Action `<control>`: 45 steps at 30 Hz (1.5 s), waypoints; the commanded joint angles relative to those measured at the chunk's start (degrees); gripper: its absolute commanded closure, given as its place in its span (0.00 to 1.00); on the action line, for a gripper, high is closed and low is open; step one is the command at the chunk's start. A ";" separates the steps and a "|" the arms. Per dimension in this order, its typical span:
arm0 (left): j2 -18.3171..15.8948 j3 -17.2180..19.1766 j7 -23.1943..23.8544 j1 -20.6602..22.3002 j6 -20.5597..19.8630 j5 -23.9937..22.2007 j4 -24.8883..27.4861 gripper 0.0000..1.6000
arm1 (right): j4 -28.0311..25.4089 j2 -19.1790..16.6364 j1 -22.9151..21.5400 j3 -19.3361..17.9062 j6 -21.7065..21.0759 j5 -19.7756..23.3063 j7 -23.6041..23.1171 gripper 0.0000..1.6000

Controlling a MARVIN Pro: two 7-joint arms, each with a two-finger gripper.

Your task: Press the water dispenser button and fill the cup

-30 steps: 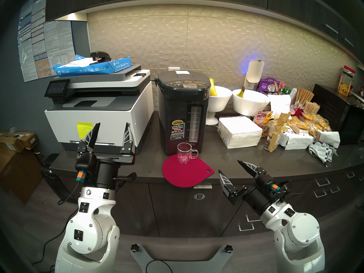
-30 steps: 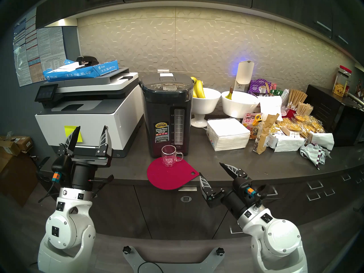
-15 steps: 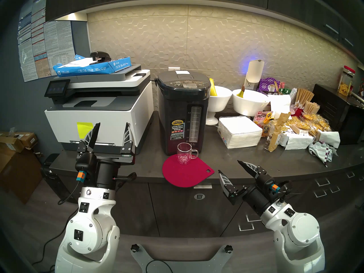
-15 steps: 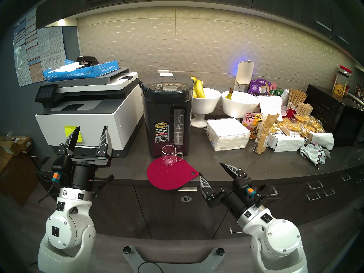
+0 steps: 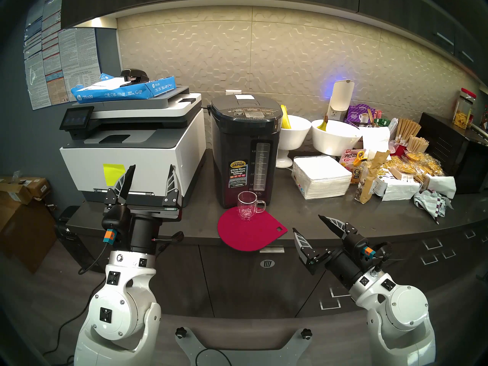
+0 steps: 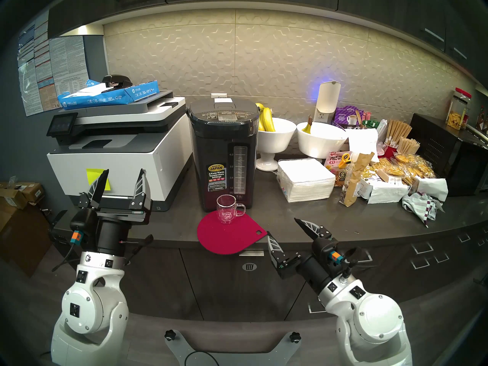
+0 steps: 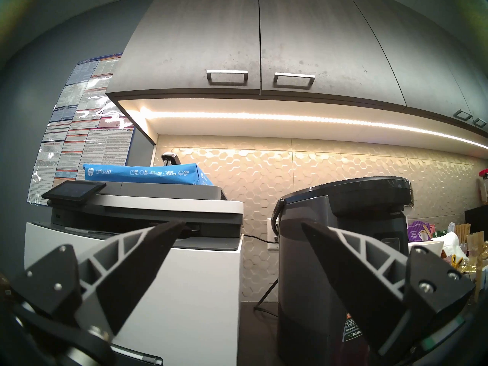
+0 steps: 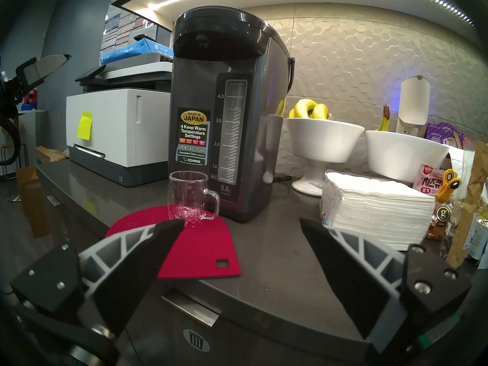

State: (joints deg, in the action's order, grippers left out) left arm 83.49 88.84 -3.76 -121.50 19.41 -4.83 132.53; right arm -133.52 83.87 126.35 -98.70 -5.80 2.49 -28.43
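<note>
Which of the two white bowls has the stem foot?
The left white bowl, beside the water dispenser, holding the banana bunch. The right bowl has no stem.

The water dispenser (image 5: 244, 156) is showing black, with a yellow "MADE IN JAPAN" sticker and a clear striped gauge strip, and its button (image 5: 252, 110) is dark with white lettering. The cup (image 5: 247, 206) is sitting clear as glass on a deep red mat (image 5: 247, 233) — bright against the dark grey tabletop (image 5: 343, 220). The printer (image 5: 132, 149) is showing white and grey, wearing a yellow sticky note (image 5: 112, 172) — a blue paper ream (image 5: 124, 91) is lying on top. Yellow bananas (image 6: 265, 118) are sitting in a white bowl (image 6: 277, 138).
</note>
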 commanded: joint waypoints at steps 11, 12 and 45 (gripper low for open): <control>-0.86 1.00 0.77 2.54 3.02 2.90 7.47 0.00 | -1.05 -0.07 -0.15 0.15 0.19 0.00 -0.13 0.00; -0.82 1.05 0.78 2.56 3.08 2.84 7.47 0.00 | -1.05 -0.07 -0.14 0.15 0.19 0.00 -0.13 0.00; -1.94 0.08 3.74 8.27 8.87 1.70 7.47 0.00 | -1.03 -0.04 -0.16 0.14 0.20 -0.01 -0.15 0.00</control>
State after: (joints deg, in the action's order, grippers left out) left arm 81.08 88.97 0.33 -114.90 26.55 -2.39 138.54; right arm -133.45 83.93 126.34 -98.70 -5.80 2.48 -28.44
